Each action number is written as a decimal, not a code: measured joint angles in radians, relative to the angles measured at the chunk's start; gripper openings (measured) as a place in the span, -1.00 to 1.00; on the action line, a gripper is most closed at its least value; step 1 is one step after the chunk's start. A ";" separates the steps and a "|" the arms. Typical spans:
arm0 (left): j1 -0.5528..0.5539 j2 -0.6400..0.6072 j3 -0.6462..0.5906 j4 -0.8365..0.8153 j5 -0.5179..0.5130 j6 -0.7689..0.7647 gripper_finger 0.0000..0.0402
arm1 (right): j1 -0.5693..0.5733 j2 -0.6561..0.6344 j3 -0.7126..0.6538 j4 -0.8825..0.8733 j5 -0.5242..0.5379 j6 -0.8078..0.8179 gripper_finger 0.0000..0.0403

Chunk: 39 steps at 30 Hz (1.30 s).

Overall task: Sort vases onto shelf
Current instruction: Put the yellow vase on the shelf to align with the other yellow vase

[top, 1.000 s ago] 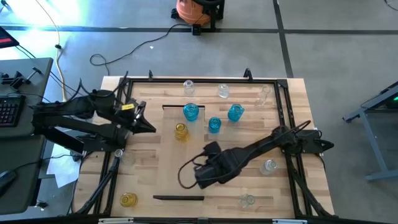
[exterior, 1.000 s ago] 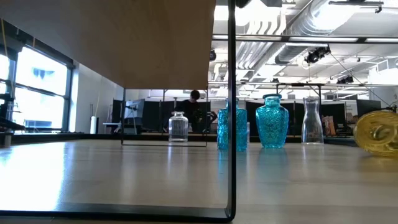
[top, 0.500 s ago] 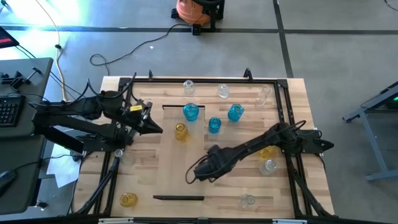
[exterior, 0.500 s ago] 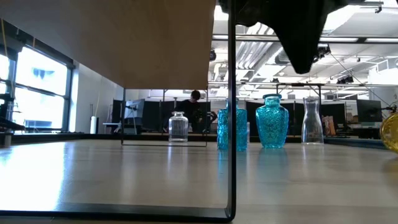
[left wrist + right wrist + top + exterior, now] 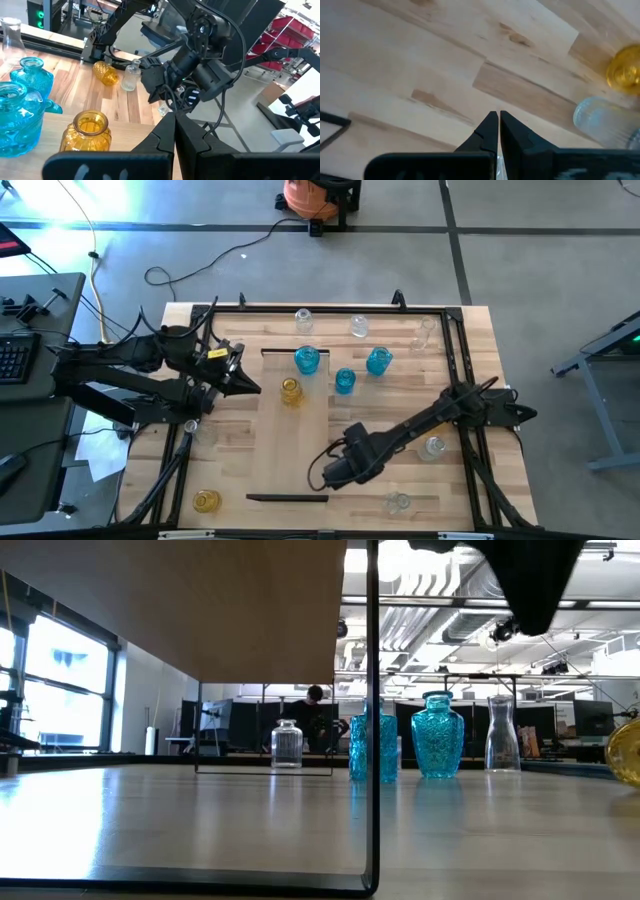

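You'll find the left gripper (image 5: 252, 387) left of centre, fingers together, empty, beside a yellow vase (image 5: 291, 391). One blue vase stands on the shelf (image 5: 290, 450) at its upper end, two more on the table to its right. Lower centre, the right gripper (image 5: 322, 477) hangs pinched together over the table, right of the shelf. A yellow vase (image 5: 206, 501) sits lower left.
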 joint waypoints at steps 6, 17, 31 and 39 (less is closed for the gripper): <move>0.000 0.000 0.000 0.000 0.017 -0.001 -1.00 | 0.043 0.000 0.030 0.000 -0.012 0.118 -1.00; 0.000 0.000 0.000 0.000 0.049 -0.019 -1.00 | 0.124 -0.073 0.180 0.002 0.412 0.341 -1.00; 0.000 0.006 0.001 0.003 0.046 -0.030 -1.00 | 0.112 -0.642 -0.209 0.000 0.785 0.113 -1.00; 0.000 0.019 0.002 0.003 -0.044 -0.078 -1.00 | 0.191 -1.061 -0.710 0.013 0.615 0.312 -1.00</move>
